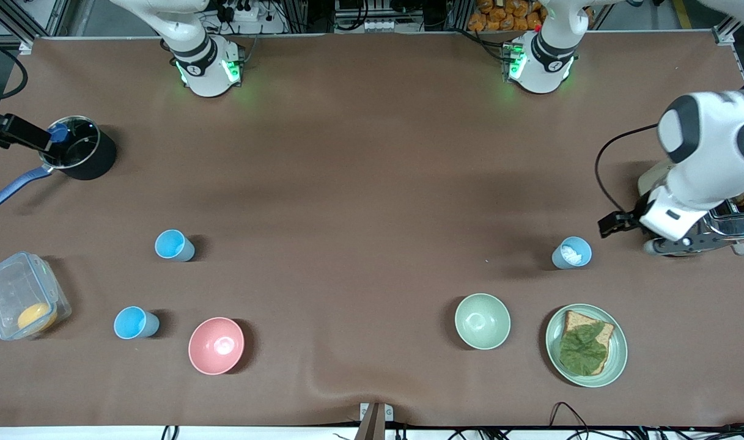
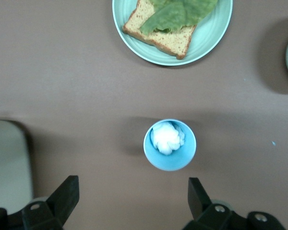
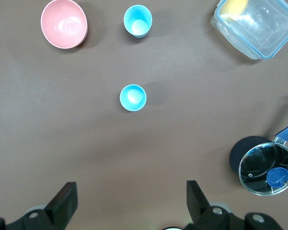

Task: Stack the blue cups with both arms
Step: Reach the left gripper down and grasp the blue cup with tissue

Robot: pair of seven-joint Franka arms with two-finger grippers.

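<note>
Three blue cups stand upright on the brown table. A sky blue cup (image 1: 136,322) is beside the pink bowl (image 1: 216,345). A second blue cup (image 1: 174,245) stands farther from the front camera. A grey-blue cup (image 1: 571,252) with a white lump inside stands toward the left arm's end. My left gripper (image 2: 133,181) is open and empty, hovering just short of that cup (image 2: 169,144). The left arm's hand (image 1: 674,214) shows above the toaster. My right gripper (image 3: 130,186) is open and empty, high over the table; both other cups (image 3: 133,97) (image 3: 138,20) show below it.
A pale green bowl (image 1: 482,321) and a green plate (image 1: 616,360) with bread and lettuce lie nearer the front camera than the grey-blue cup. A toaster (image 1: 732,223) stands beside it. A lidded pot (image 1: 81,153) and a clear box (image 1: 20,302) are at the right arm's end.
</note>
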